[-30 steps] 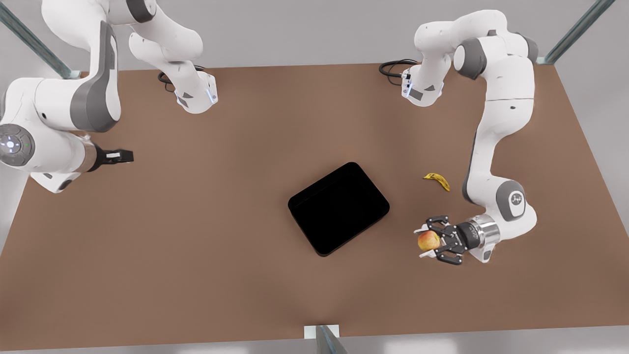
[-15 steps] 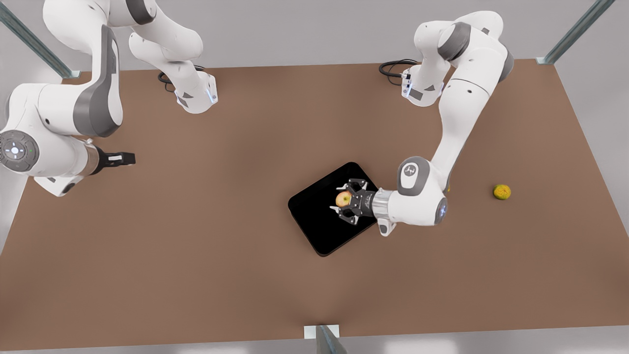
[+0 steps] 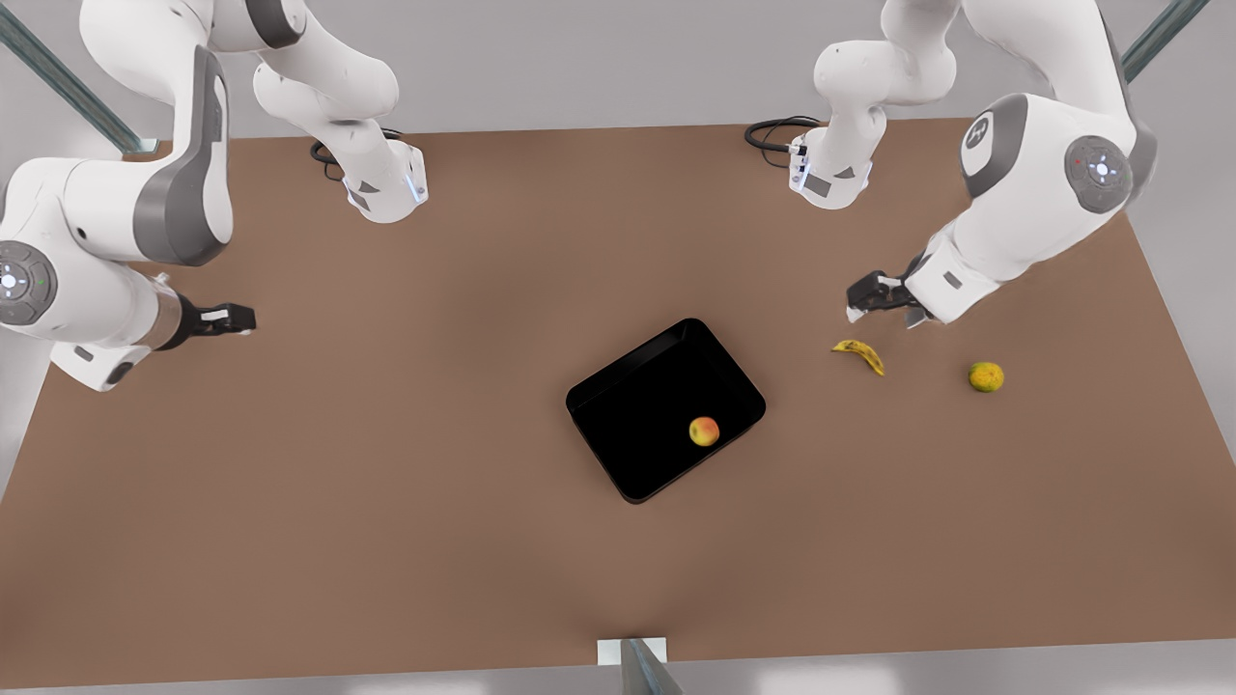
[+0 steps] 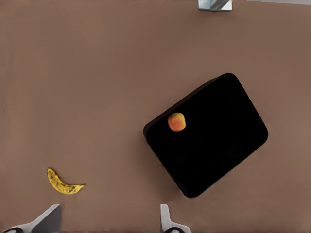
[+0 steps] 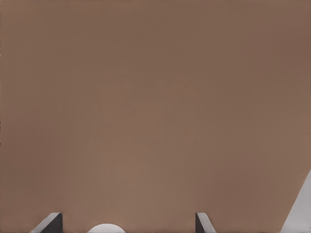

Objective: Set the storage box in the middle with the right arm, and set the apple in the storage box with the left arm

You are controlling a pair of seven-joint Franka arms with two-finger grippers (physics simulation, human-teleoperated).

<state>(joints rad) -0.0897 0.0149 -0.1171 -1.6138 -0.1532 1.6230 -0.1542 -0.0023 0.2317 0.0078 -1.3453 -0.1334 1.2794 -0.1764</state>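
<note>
apple (image 3: pixel 704 430) in storage box (image 3: pixel 628 454), left gripper (image 3: pixel 881 297) well apart, empty

We found the front view looking steeply down on the brown table (image 3: pixel 386 463) from high above its near edge, facing the 2 arm bases. The left wrist view looked straight down from well above, taking in the storage box (image 4: pixel 214 145), the apple (image 4: pixel 177 122) and the banana (image 4: pixel 63 182), all shared with the front view. The right wrist view faced bare tabletop (image 5: pixel 155 107), its fingertips (image 5: pixel 48 222) at the frame edge.
</note>
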